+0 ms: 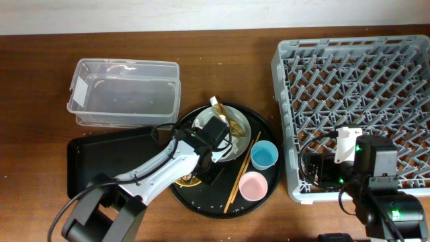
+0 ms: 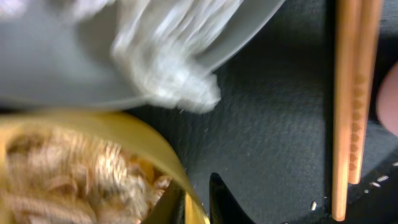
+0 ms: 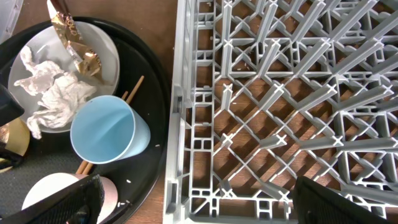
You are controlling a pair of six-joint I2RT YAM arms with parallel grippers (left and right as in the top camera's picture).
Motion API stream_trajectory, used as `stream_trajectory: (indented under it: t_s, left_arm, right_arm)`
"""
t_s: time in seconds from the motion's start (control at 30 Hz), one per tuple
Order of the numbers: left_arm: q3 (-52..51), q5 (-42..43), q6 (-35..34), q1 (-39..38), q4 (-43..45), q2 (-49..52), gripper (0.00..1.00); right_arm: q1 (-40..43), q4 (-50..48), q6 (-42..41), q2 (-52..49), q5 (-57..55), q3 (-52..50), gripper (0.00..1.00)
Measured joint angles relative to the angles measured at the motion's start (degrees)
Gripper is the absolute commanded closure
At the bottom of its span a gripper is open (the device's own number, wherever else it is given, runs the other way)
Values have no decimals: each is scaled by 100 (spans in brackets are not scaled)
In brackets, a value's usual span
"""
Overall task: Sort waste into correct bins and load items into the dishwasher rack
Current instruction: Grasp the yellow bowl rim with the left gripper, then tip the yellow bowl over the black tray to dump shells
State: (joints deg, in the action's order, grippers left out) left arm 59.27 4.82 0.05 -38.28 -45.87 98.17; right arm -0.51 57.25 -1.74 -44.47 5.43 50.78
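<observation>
The yellow bowl (image 2: 124,127) sits in the lower left of the left wrist view, heaped with brownish food scraps (image 2: 68,174). In the overhead view it lies at the lower left of the round black tray (image 1: 269,195), mostly hidden under the arm. The left gripper (image 2: 194,208) shows at the bottom edge of its own view, drawn in narrow, one finger inside the bowl and one outside, with the thin wall between them. It looks to be pinching that wall.

The bowl should be light and stiff, but its smooth rim is likely slippery, and the loose load can shift or spill if it tilts. A deep bite on the wall and a level carry seem wise.

Just above the bowl is the pale grey plate (image 2: 50,68), its rim overhanging, with a soft white tissue (image 2: 180,81) spilling over the edge. The wooden chopsticks (image 2: 348,93) run down the right of the frame, with the pink cup (image 2: 388,99) at the far right edge.

Further out, the shallow black tray (image 1: 107,151) lies left of the round tray and the clear tub (image 1: 124,94) sits upper left. The right gripper (image 3: 193,202) is spread wide and holds nothing, over the edge of the dishwasher rack (image 3: 280,93), with the light blue cup (image 3: 109,134) to its left
</observation>
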Motion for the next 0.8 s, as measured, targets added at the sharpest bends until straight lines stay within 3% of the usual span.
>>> stream_trajectory:
  t_s: [0.07,0.37,0.57,0.8]
  left_arm:
    - [0,-103,-46,0,-66,0,100]
    - [177,-271,-116,0,-385,-37,99]
    - [249,-140,-116,31,-662,-767,100]
    - [282,26,-114,1200,-1163,-1613,100]
  right_arm:
    - [0,0,0,0,2,0,2]
    - [0,0,2,0,0,0,2]
    - [0,0,-2,0,2,0,2]
    - [0,-2,0,0,2,0,1]
